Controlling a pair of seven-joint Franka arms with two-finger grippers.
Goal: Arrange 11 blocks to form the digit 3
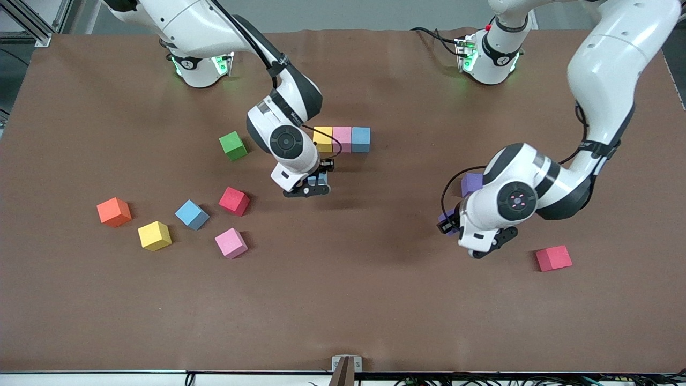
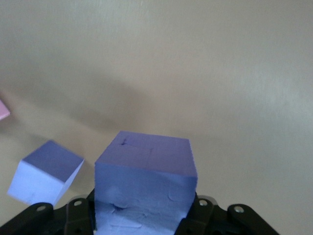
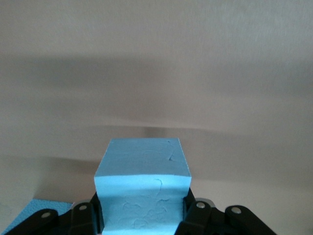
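Note:
A row of three touching blocks, yellow (image 1: 323,139), pink (image 1: 342,139) and light blue (image 1: 360,139), lies mid-table. My right gripper (image 3: 142,218) is shut on a light blue block (image 3: 142,188) and hangs low beside the row's yellow end (image 1: 316,181). My left gripper (image 2: 144,218) is shut on a purple block (image 2: 144,183), raised above the table (image 1: 448,222) toward the left arm's end. A second purple block (image 1: 471,183) (image 2: 46,172) sits close beside it, partly hidden by the arm. Loose red (image 1: 234,201), light blue (image 1: 192,214), pink (image 1: 231,243) and yellow (image 1: 154,235) blocks lie toward the right arm's end.
A green cube (image 1: 233,145) and an orange cube (image 1: 113,212) lie among the loose blocks toward the right arm's end. Another red block (image 1: 553,258) lies alone next to the left arm's hand, nearer the front camera.

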